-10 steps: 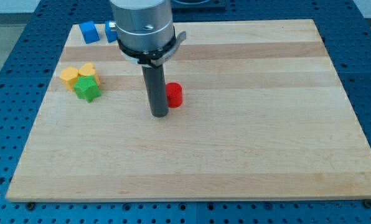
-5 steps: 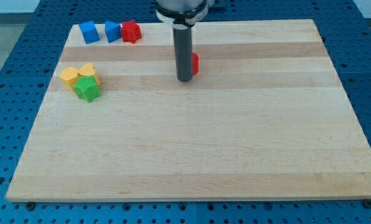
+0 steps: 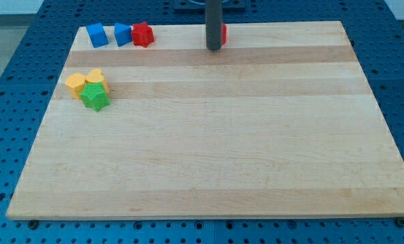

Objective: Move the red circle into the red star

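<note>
My tip (image 3: 214,47) stands near the view's top edge of the wooden board, right of centre-left. The red circle (image 3: 224,33) is mostly hidden behind the rod; only a red sliver shows at the rod's right side, touching or nearly touching it. The red star (image 3: 143,34) sits at the view's top left, about a hundred pixels left of my tip, right beside two blue blocks.
Two blue blocks (image 3: 97,35) (image 3: 123,33) stand left of the red star. A yellow block (image 3: 75,84), another yellow block (image 3: 95,76) and a green star (image 3: 94,97) cluster at the view's left. The board's top edge (image 3: 283,23) is close behind the tip.
My tip and the red circle have moved toward the view's top and right, from the board's middle to near its top edge. The other blocks have not moved.
</note>
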